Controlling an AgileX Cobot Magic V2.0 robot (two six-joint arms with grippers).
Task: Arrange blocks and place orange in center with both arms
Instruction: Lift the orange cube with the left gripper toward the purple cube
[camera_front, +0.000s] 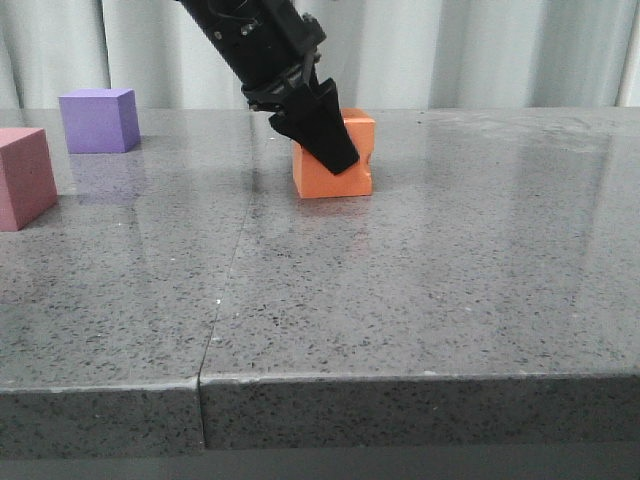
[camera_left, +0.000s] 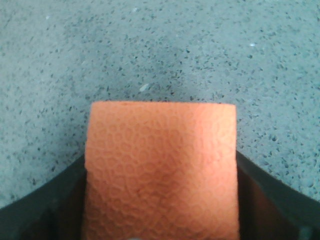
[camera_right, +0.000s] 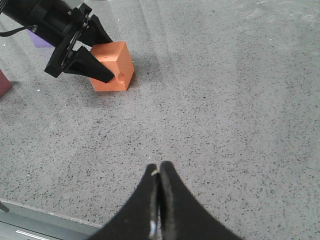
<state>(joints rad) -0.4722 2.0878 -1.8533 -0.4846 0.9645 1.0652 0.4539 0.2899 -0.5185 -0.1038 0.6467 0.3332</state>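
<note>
The orange cube (camera_front: 322, 182) rests on the grey stone table, a small notch on its right edge. My left gripper (camera_front: 345, 155) comes down from the upper left and is shut on it, one finger on each side. In the left wrist view the cube (camera_left: 160, 170) fills the space between the dark fingers (camera_left: 45, 210). The right wrist view also shows the orange cube (camera_right: 114, 62) in the left gripper (camera_right: 95, 55). The purple cube (camera_front: 98, 120) stands at the far left. The pink cube (camera_front: 25, 178) sits at the left edge, nearer to me. My right gripper (camera_right: 159, 170) is shut and empty above bare table.
The table (camera_front: 450, 260) has a seam running from its front edge toward the back. A pale curtain hangs behind it. The table's front edge (camera_right: 30, 212) shows near the right gripper.
</note>
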